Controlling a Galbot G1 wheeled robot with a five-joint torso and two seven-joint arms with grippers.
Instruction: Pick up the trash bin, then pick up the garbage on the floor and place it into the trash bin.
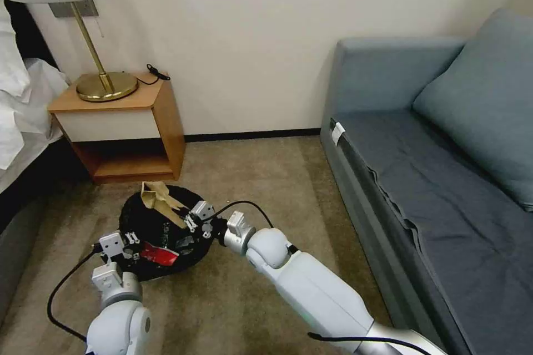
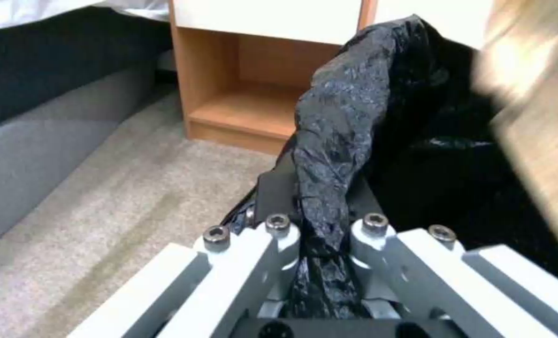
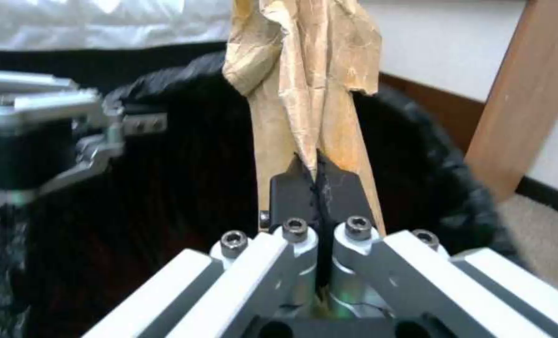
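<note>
The trash bin [image 1: 144, 216], lined with a crinkly black bag [image 2: 335, 141], stands on the carpet in front of me. My left gripper [image 1: 130, 247] is shut on the bag-covered rim [image 2: 319, 220] at the bin's near left side. My right gripper [image 1: 191, 223] reaches over the bin's right side, shut on a piece of garbage, the crumpled brown paper [image 1: 158, 198] [image 3: 304, 84], which sticks up over the bin's opening [image 3: 166, 197]. More garbage, a red-and-white wrapper [image 1: 160, 254], lies inside the bin. The left gripper [image 3: 97, 136] appears across the bin in the right wrist view.
A wooden nightstand [image 1: 127, 127] with a brass lamp [image 1: 100, 75] stands just behind the bin. A bed [image 1: 22, 122] lies at the left, a blue-grey sofa [image 1: 422, 177] along the right. Brown carpet [image 1: 255, 188] lies open between them.
</note>
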